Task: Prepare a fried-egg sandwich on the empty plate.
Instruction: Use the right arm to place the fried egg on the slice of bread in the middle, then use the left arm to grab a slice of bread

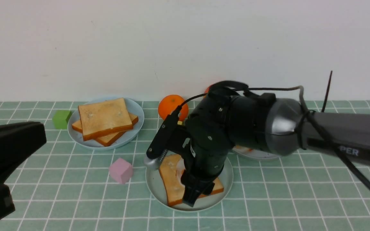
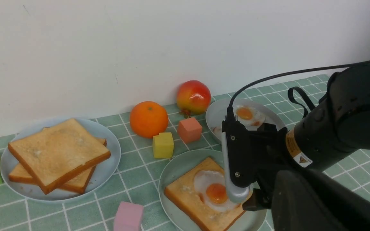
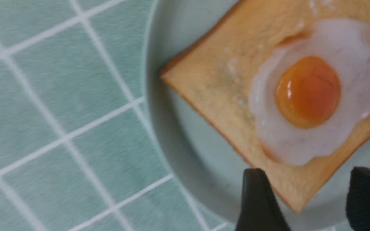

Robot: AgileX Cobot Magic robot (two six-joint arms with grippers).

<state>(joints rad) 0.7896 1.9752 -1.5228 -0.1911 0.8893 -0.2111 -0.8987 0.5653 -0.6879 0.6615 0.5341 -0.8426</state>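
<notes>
The mint-green plate (image 1: 153, 189) sits at the front centre and holds one toast slice (image 1: 172, 183) with a white fried egg (image 2: 214, 192) lying on it. The right wrist view shows the egg (image 3: 307, 93), the toast (image 3: 223, 64) and the plate (image 3: 172, 154). My right gripper (image 1: 198, 194) hangs open and empty just over the plate, and its fingers (image 3: 255, 192) straddle a corner of the toast. Two more toast slices (image 1: 106, 120) lie stacked on a pale blue plate (image 1: 136, 110) at the back left. My left gripper (image 1: 11, 144) stays at the far left, its fingers together and empty.
A grey plate (image 2: 214, 118) behind the right arm holds two more eggs. An orange (image 1: 172, 106) and a red fruit (image 2: 193, 93) stand near the wall. A pink cube (image 1: 120, 170), a green cube (image 1: 61, 118), a yellow cube (image 2: 163, 145) and an orange-red cube (image 2: 189, 129) lie around.
</notes>
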